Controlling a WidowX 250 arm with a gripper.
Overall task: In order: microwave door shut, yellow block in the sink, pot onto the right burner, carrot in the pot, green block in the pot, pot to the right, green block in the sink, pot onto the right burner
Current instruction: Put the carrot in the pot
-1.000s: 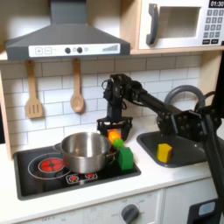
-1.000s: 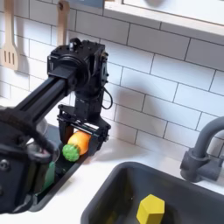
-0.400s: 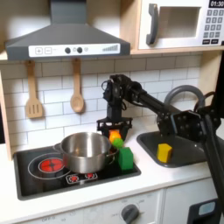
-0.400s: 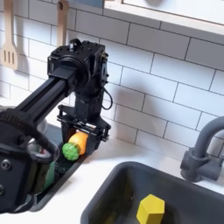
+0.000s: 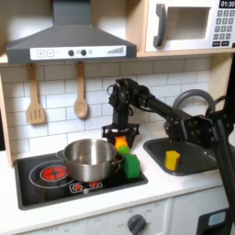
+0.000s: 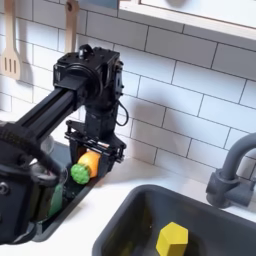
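Where pincer [image 6: 93,152] straddles, carrot [image 6: 88,163].

White tiled wall [image 5: 55,78] behind a grey range hood [image 5: 64,37], with 2 wooden utensils [image 5: 35,96] hanging.

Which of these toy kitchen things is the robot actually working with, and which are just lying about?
In the job: microwave door, yellow block, sink, pot, carrot, green block, gripper.

Just about: wooden spatula, wooden spoon, faucet.
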